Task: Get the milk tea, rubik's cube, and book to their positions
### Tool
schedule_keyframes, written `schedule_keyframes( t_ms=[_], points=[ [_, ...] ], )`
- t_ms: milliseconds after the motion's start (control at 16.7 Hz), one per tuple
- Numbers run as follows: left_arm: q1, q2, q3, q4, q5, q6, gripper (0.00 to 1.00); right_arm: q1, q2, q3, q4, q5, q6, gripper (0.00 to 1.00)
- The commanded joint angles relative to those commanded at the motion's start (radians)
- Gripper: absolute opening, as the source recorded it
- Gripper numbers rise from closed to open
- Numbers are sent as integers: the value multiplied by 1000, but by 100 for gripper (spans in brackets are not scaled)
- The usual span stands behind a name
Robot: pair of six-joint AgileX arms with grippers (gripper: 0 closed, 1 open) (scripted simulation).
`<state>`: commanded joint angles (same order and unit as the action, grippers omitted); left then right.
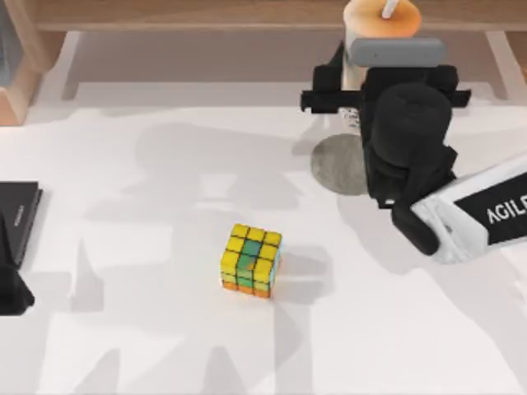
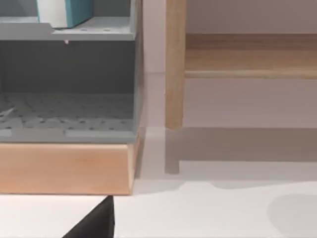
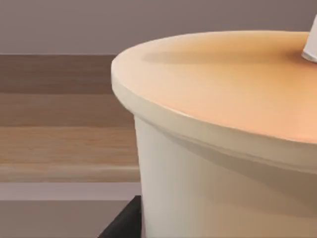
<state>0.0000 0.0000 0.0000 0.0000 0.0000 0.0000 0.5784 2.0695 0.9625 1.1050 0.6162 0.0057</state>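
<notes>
- Right gripper (image 1: 356, 97) is up at the far side of the table, right of centre, sitting right at the milk tea (image 1: 380, 25). The black body hides the fingertips from above, so I honestly can't tell whether the jaws are clamped on the cup or just beside it.
- From above, the cup's orange lid and white straw (image 1: 389, 8) poke out past the arm, right against the wooden back rail (image 1: 206, 15).
- In the right wrist view the milk tea (image 3: 223, 148) is super close, pale wall and orange top, with a bit of the straw (image 3: 311, 47) at the edge.
- There's a round grey coaster (image 1: 338, 164) on the table (image 1: 123, 329) just in front of the cup, partly under the right arm.
- Rubik's cube (image 1: 251, 261) sits alone around the middle of the table, well apart from both arms. Yellow mostly on top, some green, orange along the lower edge.
- Left arm is parked at the table's left edge next to a flat black book (image 1: 18, 216); can't tell what its jaws are doing.
- Left wrist view looks at a grey shelf unit (image 2: 69, 99) on a wooden base, and the teal book (image 2: 67, 12) is standing on the upper shelf.
</notes>
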Motion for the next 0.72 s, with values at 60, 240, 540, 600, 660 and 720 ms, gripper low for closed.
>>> schedule_keyframes(
  t_ms=[60,240,540,600,660,720],
  points=[
    [0,0,0,0,0,0,100,17,19,-10,26,18,1,0],
    [0,0,0,0,0,0,100,33,33,-19,46,32,2,0],
    [0,0,0,0,0,0,100,29,60,-18,72,31,1,0],
    [0,0,0,0,0,0,100,30,77,-19,91,32,0,0],
    [0,0,0,0,0,0,100,31,96,-21,111,33,0,0],
    [0,0,0,0,0,0,100,31,113,-22,130,33,0,0]
  ],
)
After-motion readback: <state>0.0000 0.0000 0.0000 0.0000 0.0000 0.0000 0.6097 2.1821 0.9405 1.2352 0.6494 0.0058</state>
